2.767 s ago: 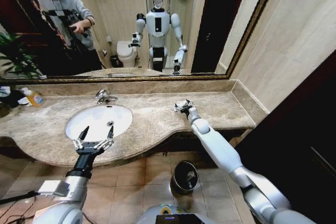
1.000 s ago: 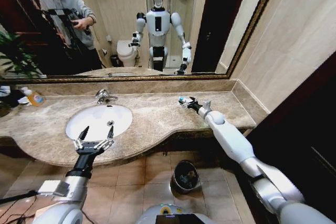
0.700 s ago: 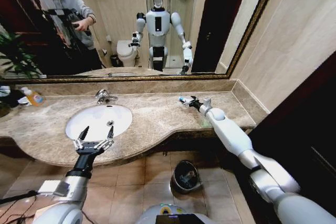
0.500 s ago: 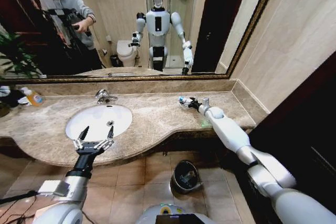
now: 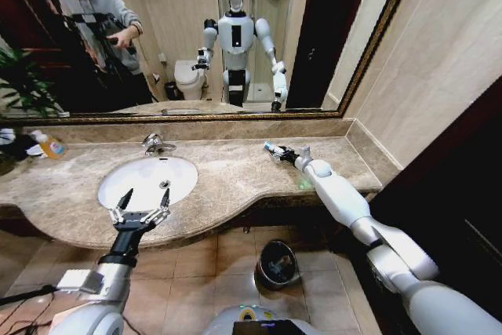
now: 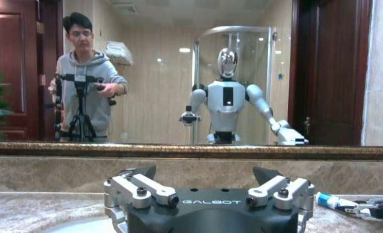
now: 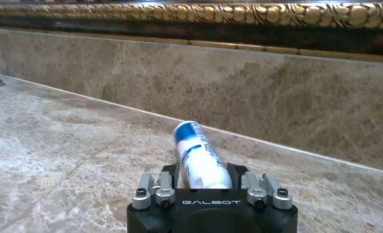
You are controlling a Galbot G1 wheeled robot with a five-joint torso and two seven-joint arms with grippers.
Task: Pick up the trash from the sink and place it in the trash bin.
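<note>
R claw [image 5: 280,153] closing on a blue-and-white tube [image 7: 198,158], lying on the marble bench [image 5: 227,174], approx 3 o'clock of the white basin [image 5: 147,180]; tube tip points toward the mirror wall. L claw [image 5: 141,208] spread wide, holding nothing, at basin's 6 o'clock rim. Black trash bin [image 5: 276,264] on floor under bench edge.

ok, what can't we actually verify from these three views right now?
- Trash bin contents: head view, its inside is dark and too small to read.
- Blue-and-white tube, rear end: right wrist view, hidden between the right gripper fingers and housing.
- Sink basin floor nearest the robot: head view, the open left gripper hovers over it; left wrist view, the basin is cut off by the gripper body and the picture's edge.
</note>
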